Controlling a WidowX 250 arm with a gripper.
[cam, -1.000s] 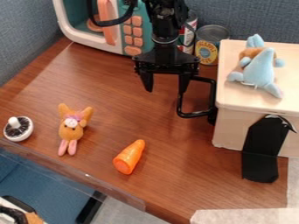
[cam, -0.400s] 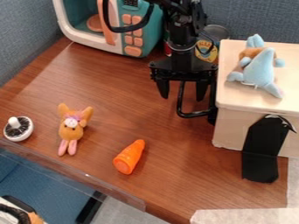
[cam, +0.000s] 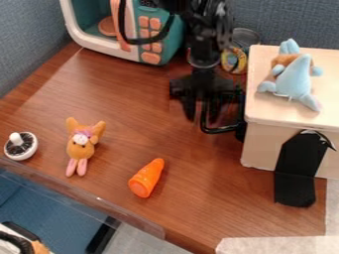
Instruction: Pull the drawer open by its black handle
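Item: 1 black two-finger gripper (cam: pixel 206 115), hanging over the upper middle of the brown wood-grain counter (cam: pixel 112 104), just left of the box. Its jaws stand apart, with a gap between them; whether they touch the handle cannot be told.

Item: 1 black handle of bent, smooth rod (cam: pixel 222 130), at the left side of the box. It lies by the right-hand part of the jaws, its lower bar below them and its upper part overlapped by them. The closed side of the bend points left; the lower bar runs nearly level across the view, then rounds a corner and rises.

Item: 1 pale wooden box (cam: pixel 261 141), flat-topped, with 1 black strap (cam: pixel 296 171) down its front. On top, 1 light-blue plush toy (cam: pixel 295 79) in soft fabric, with a brown patch.

Item: 1 smooth orange toy carrot (cam: pixel 146 178), well apart from the jaws, toward the lower left; long axis slanted, tip to the upper right, blunt end to the lower left.

Item: 1 orange plush animal (cam: pixel 81 146), feet up the view, 2 pink ears down it.

Item: 1 round white brush (cam: pixel 21 147) with dark bristles and a knob.

Item: 1 teal-and-white toy microwave (cam: pixel 136 49), peach buttons; 1 metal can (cam: pixel 235 60) behind the gripper.
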